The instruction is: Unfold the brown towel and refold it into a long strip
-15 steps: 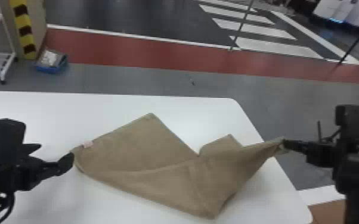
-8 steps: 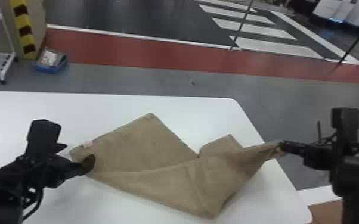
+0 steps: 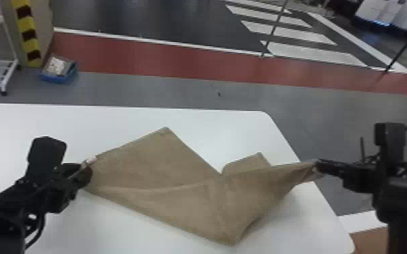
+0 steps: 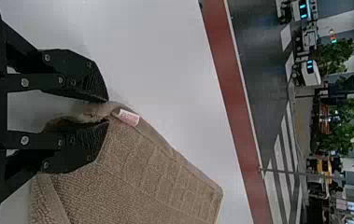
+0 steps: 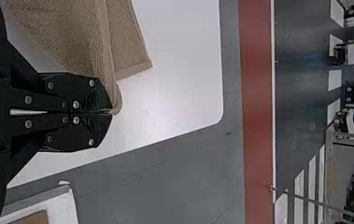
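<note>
Across the middle of the head view, we see the brown towel (image 3: 186,199) lying partly folded on the white surface (image 3: 213,135), one corner pointing toward the far edge. At the left of the frame, our left hand (image 3: 85,171) is at the towel's left end; at the right, our right hand (image 3: 317,164) holds the opposite end, drawn to a narrow point above the surface's side edge.

At the left of the left wrist view, we have a thick fold of towel pinched between the left hand's (image 4: 108,111) narrowly parted fingers, just beside a pale label (image 4: 129,117).

At the left of the right wrist view, our right hand's (image 5: 112,112) fingers are pressed together on the towel, which extends to the upper left.
</note>
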